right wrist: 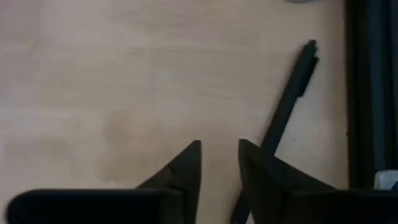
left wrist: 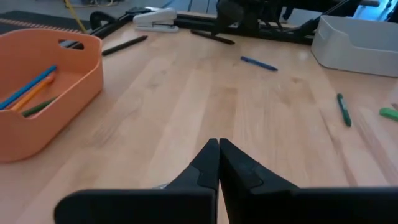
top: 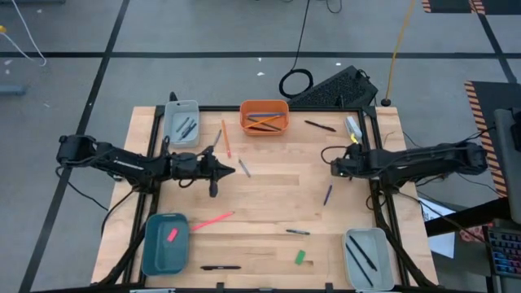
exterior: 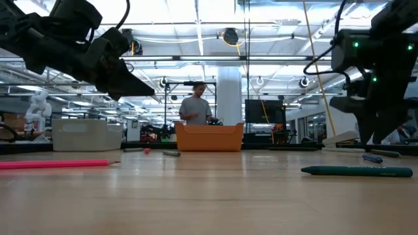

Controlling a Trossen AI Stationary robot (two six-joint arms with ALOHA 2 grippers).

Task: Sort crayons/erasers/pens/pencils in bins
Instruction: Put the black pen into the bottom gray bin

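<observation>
My left gripper (top: pixel 234 170) (left wrist: pixel 217 146) hovers shut and holding nothing above mid-table, near a grey crayon (top: pixel 244 168). My right gripper (top: pixel 332 168) (right wrist: pixel 219 149) stands open by a narrow gap over the right side, and a black pen (right wrist: pixel 289 99) lies on the wood beside its fingers. The orange bin (top: pixel 264 116) holds pencils. The far grey bin (top: pixel 181 122) and the near grey bin (top: pixel 368 256) hold dark sticks. The teal bin (top: pixel 165 242) holds a pink eraser (top: pixel 172 234). Loose on the table are an orange pencil (top: pixel 226 138), a pink pencil (top: pixel 213 220) and a green eraser (top: pixel 300 257).
More sticks lie loose: a black pen (top: pixel 320 125) at the far right, a bluish one (top: pixel 328 194), a green-and-dark one (top: pixel 298 232) and a black pen (top: pixel 220 267) by the near edge. A stapler (top: pixel 352 128) sits at the far right. A person (exterior: pixel 196 108) stands beyond the table.
</observation>
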